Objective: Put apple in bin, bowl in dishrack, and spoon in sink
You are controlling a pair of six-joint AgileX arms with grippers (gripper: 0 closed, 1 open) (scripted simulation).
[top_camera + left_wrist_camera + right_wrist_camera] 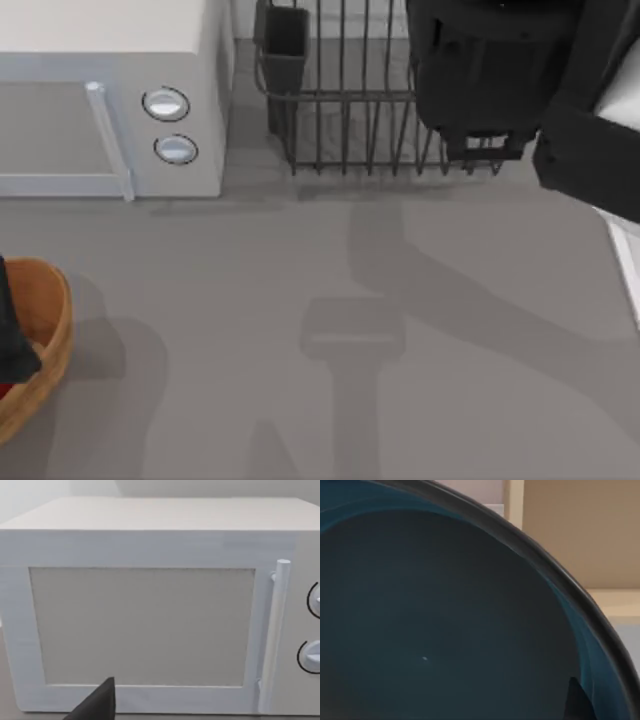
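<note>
One blue bowl [445,630] sits very close under the right wrist camera, so I think the bowl step is on now. Next it must go down into the dishrack [340,110]. My right arm hangs over the rack's right end. It grips the bowl. My left arm waits by the bin [45,350], facing the microwave [110,100].
</note>
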